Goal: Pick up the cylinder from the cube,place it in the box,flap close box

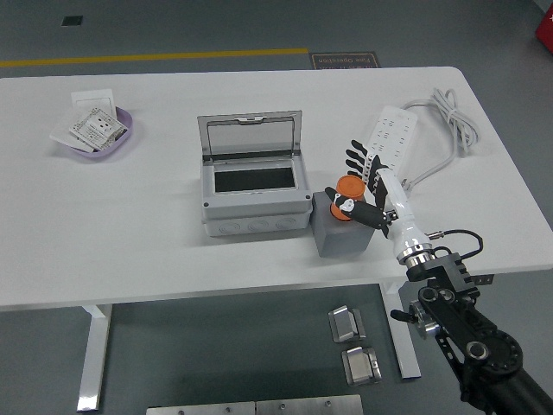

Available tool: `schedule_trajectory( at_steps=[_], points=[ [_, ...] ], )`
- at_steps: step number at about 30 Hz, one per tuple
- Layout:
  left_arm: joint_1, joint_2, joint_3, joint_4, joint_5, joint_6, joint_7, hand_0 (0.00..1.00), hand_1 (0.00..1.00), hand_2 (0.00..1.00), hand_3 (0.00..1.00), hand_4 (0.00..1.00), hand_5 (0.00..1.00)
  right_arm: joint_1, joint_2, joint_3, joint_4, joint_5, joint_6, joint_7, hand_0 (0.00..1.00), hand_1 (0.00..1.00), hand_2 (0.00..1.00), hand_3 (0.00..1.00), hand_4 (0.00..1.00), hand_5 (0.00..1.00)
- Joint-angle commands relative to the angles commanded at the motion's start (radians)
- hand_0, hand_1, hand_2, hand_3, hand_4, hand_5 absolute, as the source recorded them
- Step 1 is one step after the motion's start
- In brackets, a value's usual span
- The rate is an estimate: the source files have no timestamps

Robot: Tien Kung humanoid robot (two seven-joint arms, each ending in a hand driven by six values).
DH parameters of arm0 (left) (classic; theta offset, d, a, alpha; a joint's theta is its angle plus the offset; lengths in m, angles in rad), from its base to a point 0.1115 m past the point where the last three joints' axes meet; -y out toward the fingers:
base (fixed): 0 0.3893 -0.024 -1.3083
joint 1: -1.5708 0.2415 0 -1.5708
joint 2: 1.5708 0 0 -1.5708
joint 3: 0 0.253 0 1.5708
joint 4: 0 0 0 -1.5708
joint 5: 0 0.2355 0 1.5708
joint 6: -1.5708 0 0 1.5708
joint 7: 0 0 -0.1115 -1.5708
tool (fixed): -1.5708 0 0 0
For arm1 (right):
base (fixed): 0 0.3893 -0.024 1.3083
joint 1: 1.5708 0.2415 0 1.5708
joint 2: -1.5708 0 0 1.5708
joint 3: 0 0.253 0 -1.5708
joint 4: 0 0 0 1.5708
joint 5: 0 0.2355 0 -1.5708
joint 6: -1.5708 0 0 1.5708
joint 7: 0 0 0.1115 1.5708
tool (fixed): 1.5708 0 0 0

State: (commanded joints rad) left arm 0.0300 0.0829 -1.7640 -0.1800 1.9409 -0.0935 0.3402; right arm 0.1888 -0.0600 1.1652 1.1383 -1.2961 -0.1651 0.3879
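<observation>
An orange cylinder stands upright on a grey cube just right of the grey box. The box's clear-windowed lid is tipped up and back, so its dark inside shows. My right hand reaches in from the lower right and sits at the cylinder. Its thumb lies across the cylinder's front lower side, while its fingers stand straight and spread behind it, not curled round it. My left arm is out of sight.
A white power strip with its cable lies just behind my right hand. A purple bowl holding white switch plates sits at the far left. Metal parts lie on the floor below the table's near edge.
</observation>
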Motion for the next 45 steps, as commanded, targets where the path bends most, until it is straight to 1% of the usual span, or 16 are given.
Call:
schedule_trajectory(
  at_steps=[21,22,27,28,33,34,39,40,45],
  points=[
    [-0.004,-0.003,0.014,0.000,-0.012,-0.001,-0.002,0.738,0.746,0.720,0.775,0.756,0.463,-0.004,0.008,-0.024,-0.025,0.034,0.001,0.000,0.802,0.831,0.852,0.892,0.818,0.046],
    [-0.004,-0.003,0.015,0.000,-0.013,-0.001,-0.002,0.737,0.746,0.720,0.775,0.755,0.462,-0.004,0.008,-0.025,-0.026,0.035,0.001,0.000,0.788,0.805,0.817,0.860,0.820,0.051],
    [-0.005,-0.004,0.021,0.000,-0.018,-0.001,-0.003,0.737,0.746,0.720,0.775,0.755,0.462,-0.004,0.007,-0.029,-0.029,0.038,0.001,-0.001,0.788,0.805,0.817,0.860,0.820,0.051],
    [-0.006,-0.004,0.022,0.000,-0.019,-0.001,-0.004,0.737,0.746,0.719,0.775,0.755,0.462,-0.004,0.007,-0.030,-0.029,0.039,0.001,-0.001,0.781,0.783,0.781,0.794,0.807,0.057],
    [-0.007,-0.003,0.030,0.000,-0.027,0.000,-0.006,0.737,0.746,0.719,0.775,0.755,0.462,-0.005,0.006,-0.035,-0.031,0.038,0.000,-0.005,0.781,0.783,0.781,0.794,0.807,0.057],
    [-0.008,-0.003,0.031,0.000,-0.028,0.000,-0.006,0.735,0.748,0.719,0.774,0.754,0.461,-0.005,0.006,-0.037,-0.031,0.039,0.000,-0.006,0.764,0.757,0.745,0.723,0.773,0.050],
    [-0.008,-0.004,0.037,0.000,-0.034,0.000,-0.008,0.735,0.748,0.719,0.774,0.754,0.461,-0.004,0.007,-0.046,-0.032,0.043,0.002,-0.012,0.764,0.757,0.745,0.723,0.773,0.050],
    [-0.009,-0.005,0.039,0.000,-0.035,-0.001,-0.009,0.735,0.747,0.719,0.774,0.754,0.460,-0.003,0.007,-0.048,-0.032,0.045,0.002,-0.013,0.752,0.733,0.706,0.658,0.620,0.002],
    [-0.009,-0.005,0.047,0.000,-0.043,-0.001,-0.012,0.735,0.747,0.719,0.774,0.754,0.460,0.000,0.007,-0.054,-0.032,0.053,0.000,-0.018,0.752,0.733,0.706,0.658,0.620,0.002]
  ],
)
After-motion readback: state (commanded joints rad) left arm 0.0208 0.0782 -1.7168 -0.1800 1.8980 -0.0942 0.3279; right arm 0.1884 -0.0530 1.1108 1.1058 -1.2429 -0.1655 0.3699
